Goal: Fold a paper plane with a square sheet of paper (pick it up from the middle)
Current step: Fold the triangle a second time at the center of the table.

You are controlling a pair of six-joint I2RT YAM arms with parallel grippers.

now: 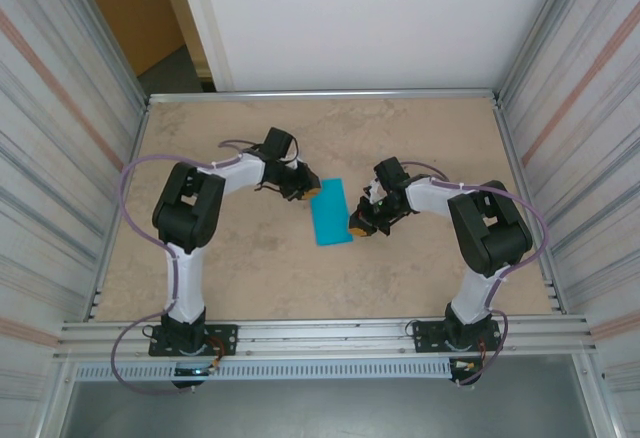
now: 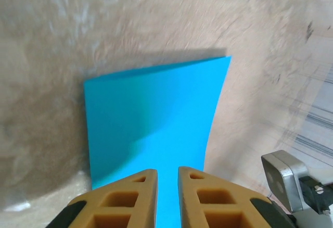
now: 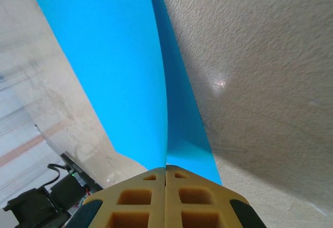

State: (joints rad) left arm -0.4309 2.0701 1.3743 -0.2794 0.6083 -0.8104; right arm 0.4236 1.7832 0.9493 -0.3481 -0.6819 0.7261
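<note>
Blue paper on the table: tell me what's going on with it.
Both arms are working the teal sheet of paper, which lies on the table folded over into a rectangle. The right gripper is shut on one edge, with only the upper layer's corner between its fingers. The left gripper sits at the opposite edge, its fingers a narrow gap apart over the paper. No plane shape yet.

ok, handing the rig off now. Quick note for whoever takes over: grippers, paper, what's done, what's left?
Left gripper: narrowly open, fingers just apart over one edge of the teal sheet, not clamped.
Right gripper: shut on the sheet's opposite side, only the upper layer in the pinch.
Sheet: mid-table, between the two grippers, reads as a rectangle folded in half.
Done: the first half-fold, apparently.
Left: nose and wing folds; no dart shape yet.
</note>
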